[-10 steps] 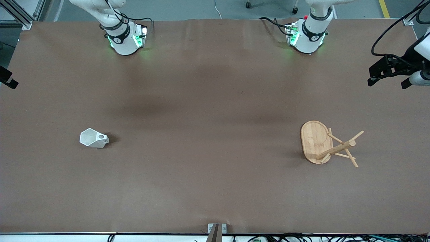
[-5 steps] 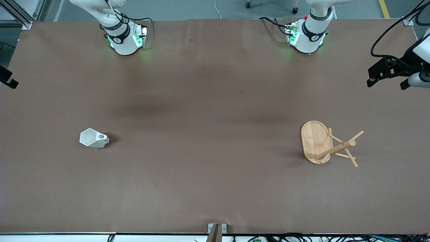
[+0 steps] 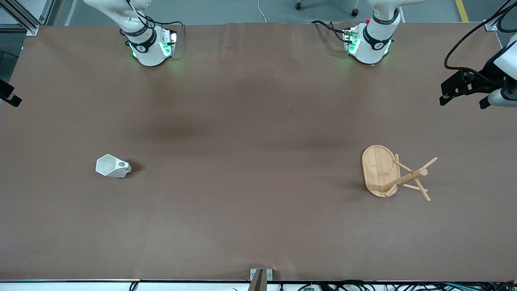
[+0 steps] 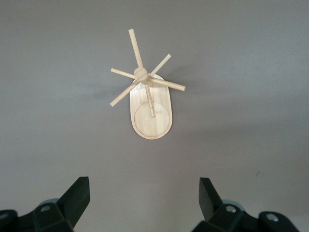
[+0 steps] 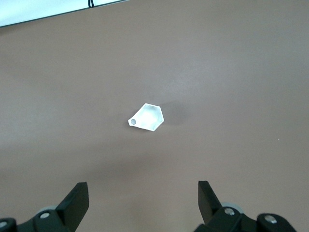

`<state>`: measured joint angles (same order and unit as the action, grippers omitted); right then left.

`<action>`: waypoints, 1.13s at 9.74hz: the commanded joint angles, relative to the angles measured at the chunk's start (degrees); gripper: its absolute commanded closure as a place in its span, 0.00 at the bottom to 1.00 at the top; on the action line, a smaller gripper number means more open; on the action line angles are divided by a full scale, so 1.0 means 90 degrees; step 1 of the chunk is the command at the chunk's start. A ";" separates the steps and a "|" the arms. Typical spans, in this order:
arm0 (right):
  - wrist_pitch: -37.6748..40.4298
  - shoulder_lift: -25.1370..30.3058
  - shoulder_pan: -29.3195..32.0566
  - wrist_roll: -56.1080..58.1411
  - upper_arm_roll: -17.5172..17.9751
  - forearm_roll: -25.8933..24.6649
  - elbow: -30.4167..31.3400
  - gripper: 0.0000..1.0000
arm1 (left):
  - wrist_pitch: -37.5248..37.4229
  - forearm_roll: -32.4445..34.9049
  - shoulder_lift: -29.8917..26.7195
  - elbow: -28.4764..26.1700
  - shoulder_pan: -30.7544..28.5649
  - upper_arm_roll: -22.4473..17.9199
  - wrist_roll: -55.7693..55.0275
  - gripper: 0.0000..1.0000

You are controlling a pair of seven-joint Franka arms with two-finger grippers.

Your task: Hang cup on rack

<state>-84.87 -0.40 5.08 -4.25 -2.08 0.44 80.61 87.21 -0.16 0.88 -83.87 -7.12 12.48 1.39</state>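
Black fingers of the left gripper (image 4: 144,198) spread wide, nothing between them; it hangs high over the table with the rack (image 4: 149,104) below, at 12 o'clock in the left wrist view. In the front view this gripper (image 3: 456,89) sits at the 3 o'clock edge, over the left arm's end of the table. Right gripper (image 5: 142,200) also spread wide and empty, up in the air over the cup (image 5: 147,117); only a black tip of it shows at the 9 o'clock edge in the front view.

Cup (image 3: 112,166) rests on the table toward the right arm's end, at about 9 o'clock in the front view, white, faceted, handle with round hole pointing toward the table's middle. Rack (image 3: 394,173) stands upright on its oval base toward the left arm's end, at about 3 o'clock, pegs fanned out from the post. Cup and rack well apart.

Step in hand looks like the first reach for the cup. Best to descend straight, pinch the cup wall and leave the handle hole free for a peg.

Table (image 3: 258,226) is covered in plain brown matte sheet. Grey floor, cables and caster wheels at 12 o'clock; a metal bracket (image 3: 261,278) at 6 o'clock.
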 commanded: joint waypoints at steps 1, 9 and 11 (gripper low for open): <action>-0.0033 0.0054 0.0022 -0.0094 0.0007 -0.0019 0.0067 0.00 | 0.0017 0.0047 0.0088 -0.0105 0.0039 0.0030 -0.0027 0.00; -0.0159 -0.0024 0.0061 -0.0075 -0.0003 -0.0019 0.0164 0.00 | 0.0037 0.0047 0.0224 -0.0095 0.0029 0.0039 -0.0017 0.00; -0.0811 -0.0121 0.0071 -0.0036 -0.0013 -0.0029 0.0747 0.00 | 0.0037 0.0037 0.0244 -0.0086 0.0010 0.0039 -0.0017 0.00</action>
<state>-88.47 -1.20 5.28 -4.25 -2.40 0.44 83.21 87.21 -0.16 2.02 -83.95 -6.90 12.58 1.35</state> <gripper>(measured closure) 0.000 0.000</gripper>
